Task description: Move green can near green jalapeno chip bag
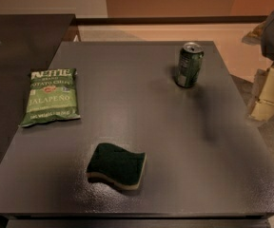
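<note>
A dark green sponge [116, 166] is set nearest the counter's [141, 103] front edge. The green jalapeno chip bag [50, 97] is laid flat by the left edge. The green can [189, 64] is stood upright near the far right corner, well apart from the bag. The gripper [270, 91] is held beyond the right edge; it is open and empty.

Dark green wavy sponge [116, 166], pale base; lying flat on grey table [127, 108]
</note>
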